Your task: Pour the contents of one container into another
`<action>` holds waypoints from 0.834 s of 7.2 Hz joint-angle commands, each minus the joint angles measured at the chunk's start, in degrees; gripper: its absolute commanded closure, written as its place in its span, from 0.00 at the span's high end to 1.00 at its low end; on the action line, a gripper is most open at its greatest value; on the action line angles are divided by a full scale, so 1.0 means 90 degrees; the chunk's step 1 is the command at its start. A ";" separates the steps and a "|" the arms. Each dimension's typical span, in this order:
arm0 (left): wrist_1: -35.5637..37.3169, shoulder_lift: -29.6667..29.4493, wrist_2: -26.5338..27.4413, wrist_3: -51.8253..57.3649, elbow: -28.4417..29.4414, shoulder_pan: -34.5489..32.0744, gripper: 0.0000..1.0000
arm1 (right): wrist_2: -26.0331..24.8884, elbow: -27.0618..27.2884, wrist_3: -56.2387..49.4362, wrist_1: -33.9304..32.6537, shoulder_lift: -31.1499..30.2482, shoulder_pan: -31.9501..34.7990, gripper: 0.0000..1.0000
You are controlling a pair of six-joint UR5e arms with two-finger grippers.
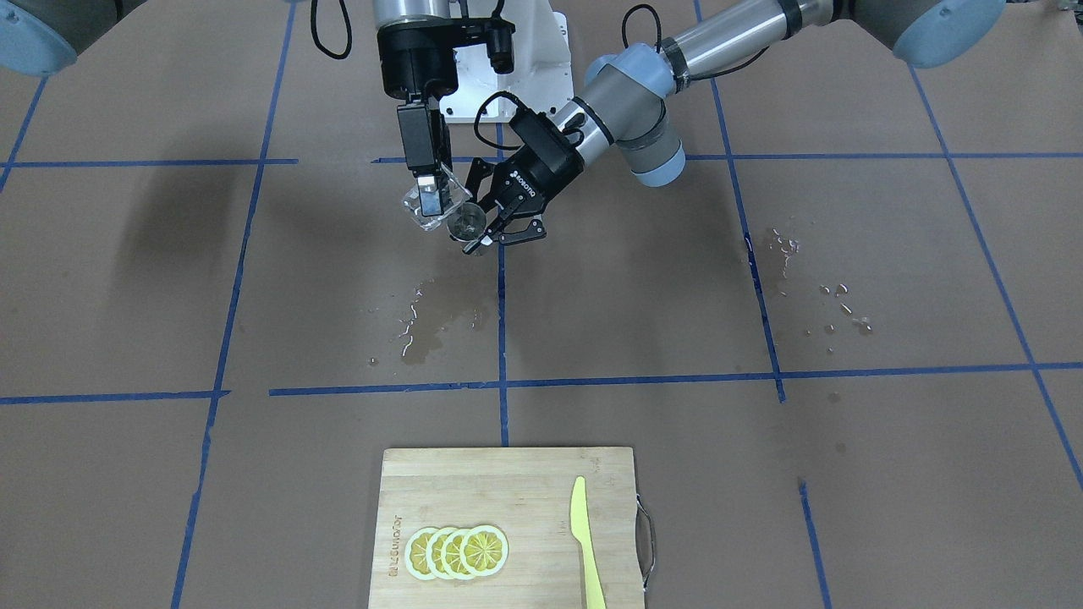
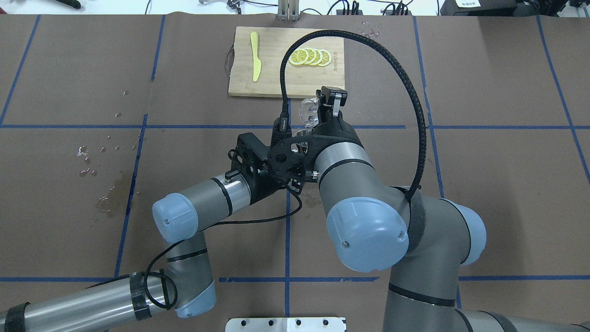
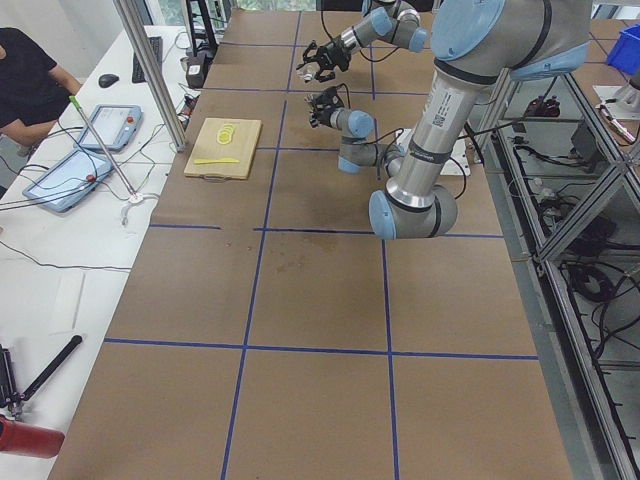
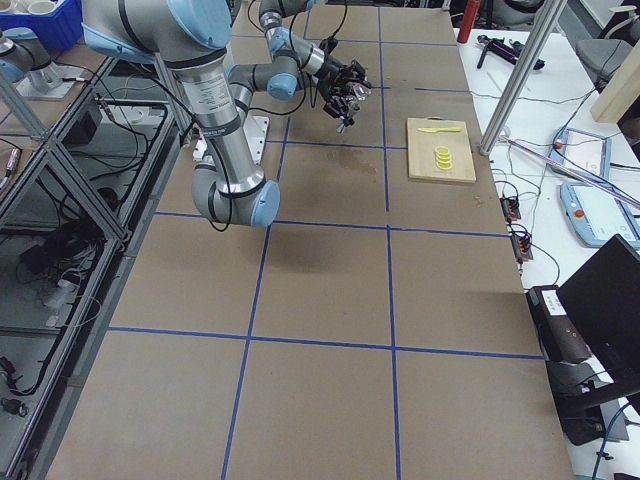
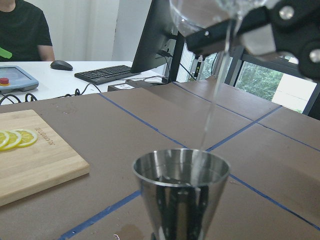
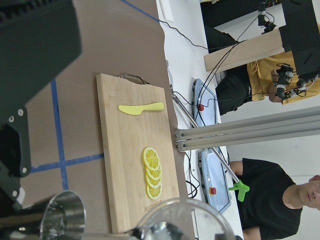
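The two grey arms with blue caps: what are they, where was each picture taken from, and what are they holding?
They are two robot arms at a brown table, each ending in a two-finger gripper. Four pictures come from fixed cameras: one facing the robot, one behind its shoulders, one at each table end. The last two come from cameras on the wrists. The right gripper holds a tilted clear glass; the left gripper holds a metal cup below it. The left wrist view shows a thin stream of water falling into the cup. On the table lie a wooden cutting board with lemon slices and a yellow knife, plus wet patches.
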 commanded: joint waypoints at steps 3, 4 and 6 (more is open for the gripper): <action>-0.0017 0.0019 0.0001 -0.0010 -0.0047 0.0000 0.00 | 0.0220 0.0512 0.1737 0.0093 -0.0352 0.0020 0.00; -0.0036 0.0048 0.0001 -0.0010 -0.0047 0.0000 0.00 | 0.0231 0.0659 0.2179 0.0093 -0.0430 0.0039 0.00; -0.0222 0.0078 0.0107 -0.0029 -0.0047 -0.0019 0.00 | 0.0231 0.0864 0.4010 0.0142 -0.0664 0.0107 0.00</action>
